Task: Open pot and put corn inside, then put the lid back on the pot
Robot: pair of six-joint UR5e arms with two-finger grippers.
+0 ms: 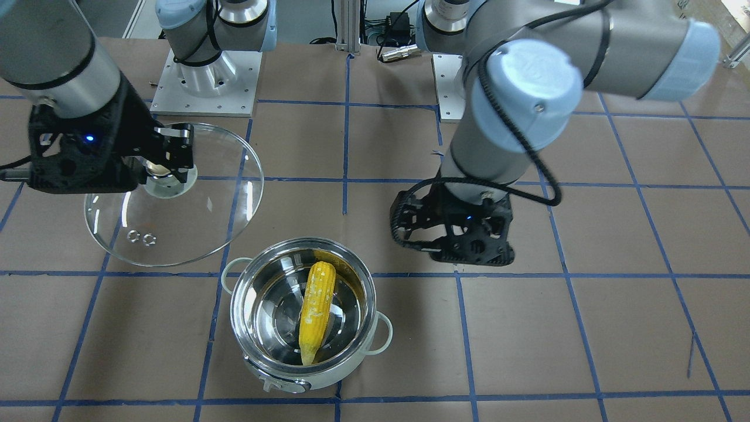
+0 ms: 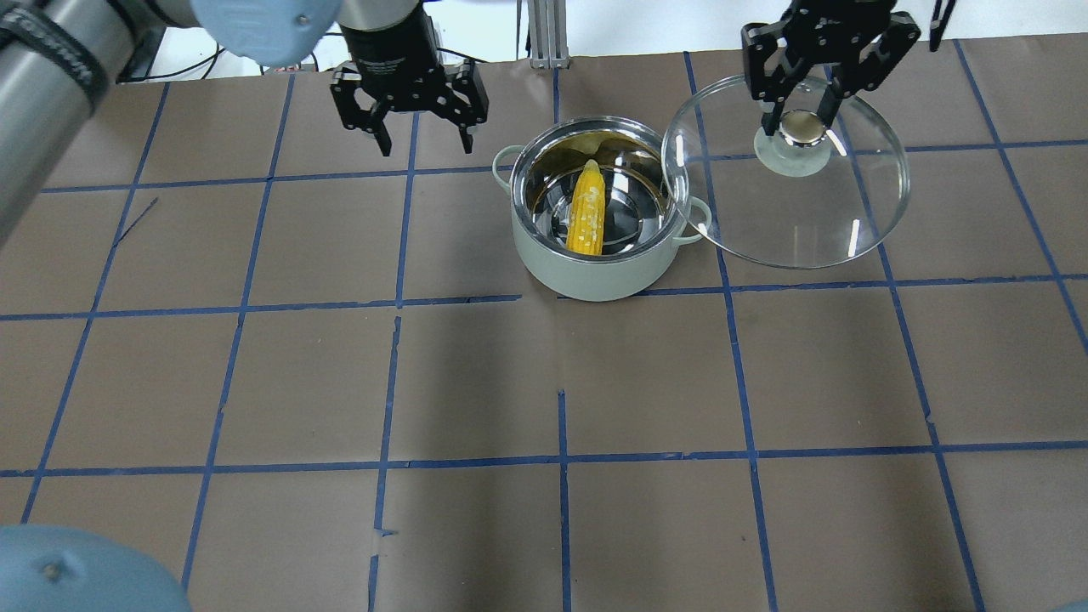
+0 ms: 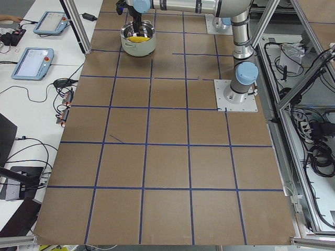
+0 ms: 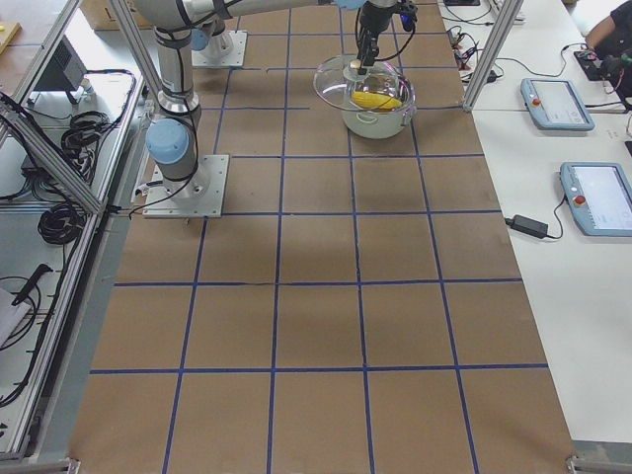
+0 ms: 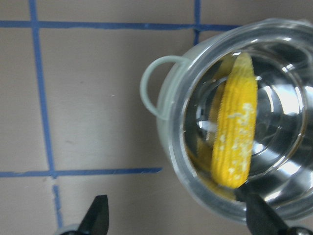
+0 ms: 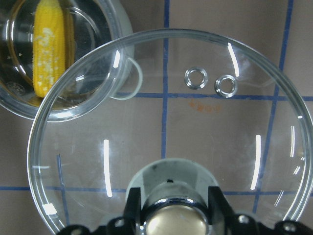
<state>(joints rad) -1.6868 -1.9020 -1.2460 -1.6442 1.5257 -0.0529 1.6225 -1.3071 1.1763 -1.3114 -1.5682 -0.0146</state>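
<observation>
Seen from overhead, the pot (image 2: pixel 586 276) stands uncovered on the brown gridded surface (image 2: pixel 340 382). The corn (image 2: pixel 588 212) lies inside it, tip toward 12 o'clock. The right gripper (image 2: pixel 799 126) has its fingers clamped on the knob (image 2: pixel 795 159) of the lid (image 2: pixel 807 217). The lid hangs at the pot's 3 o'clock, its glass edge overlapping the pot's handle (image 2: pixel 697 223) on that side. The left gripper (image 2: pixel 425 146), at the pot's 10 o'clock, has its fingers spread wide, gripping nothing.
</observation>
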